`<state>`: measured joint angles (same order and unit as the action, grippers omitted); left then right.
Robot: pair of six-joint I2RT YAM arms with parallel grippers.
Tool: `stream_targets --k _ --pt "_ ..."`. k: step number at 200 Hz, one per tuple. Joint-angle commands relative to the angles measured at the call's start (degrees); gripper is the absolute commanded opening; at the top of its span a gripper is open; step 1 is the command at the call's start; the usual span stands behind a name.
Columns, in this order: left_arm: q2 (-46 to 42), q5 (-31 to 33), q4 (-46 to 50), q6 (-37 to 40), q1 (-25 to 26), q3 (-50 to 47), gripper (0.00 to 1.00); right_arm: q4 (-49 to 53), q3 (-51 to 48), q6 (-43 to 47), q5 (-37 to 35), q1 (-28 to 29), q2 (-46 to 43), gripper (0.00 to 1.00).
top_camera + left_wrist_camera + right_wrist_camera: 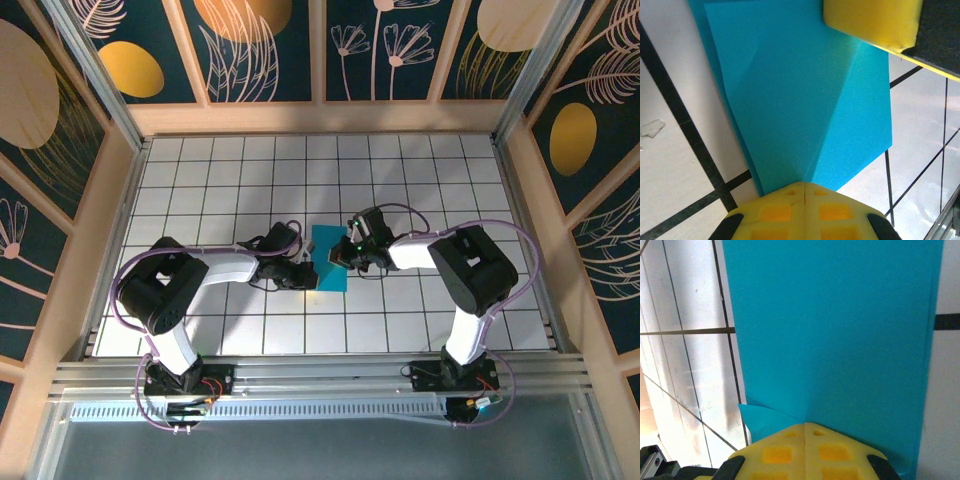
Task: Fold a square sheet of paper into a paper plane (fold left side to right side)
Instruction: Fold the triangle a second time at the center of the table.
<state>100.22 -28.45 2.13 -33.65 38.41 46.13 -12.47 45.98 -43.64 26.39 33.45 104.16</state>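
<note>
**Tabletop** (200, 170): white tiles with dark grid lines, and it looks smooth.

**Sheet of paper** (327, 265): blue, lying flat near the middle of the tabletop. It is already creased into layers with slanting folds.

**Left claw** (805, 190): fingers pressed together, tip down at the sheet's left edge. I cannot tell whether a layer is nipped in the seam.

**Right claw** (805, 430): also pressed together, tip on the sheet's right edge, near the other claw.

**Corner flap** (760, 416): a small point of paper sticking out just beside the right claw.

**Hazards, in my judgement:**
1. The thin sheet could skid on the smooth tile if one claw drags harder than the other, and the crease would then run crooked.
2. A sliding tip could catch the loose flap and crumple it.
3. With the 2 claws this close, a careless sweep could knock them together and lift the layers apart.
</note>
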Motion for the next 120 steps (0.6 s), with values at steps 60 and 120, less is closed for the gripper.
stream_targets --k 60,120 --pt "-4.29 -6.67 1.41 -3.07 0.16 6.18 0.0 -4.32 -7.01 -1.67 3.98 -1.63 1.64 0.0" --pt "1.79 -5.74 2.53 -0.71 0.24 8.8 0.0 -5.74 -8.23 -2.03 4.37 -1.72 1.99 0.0"
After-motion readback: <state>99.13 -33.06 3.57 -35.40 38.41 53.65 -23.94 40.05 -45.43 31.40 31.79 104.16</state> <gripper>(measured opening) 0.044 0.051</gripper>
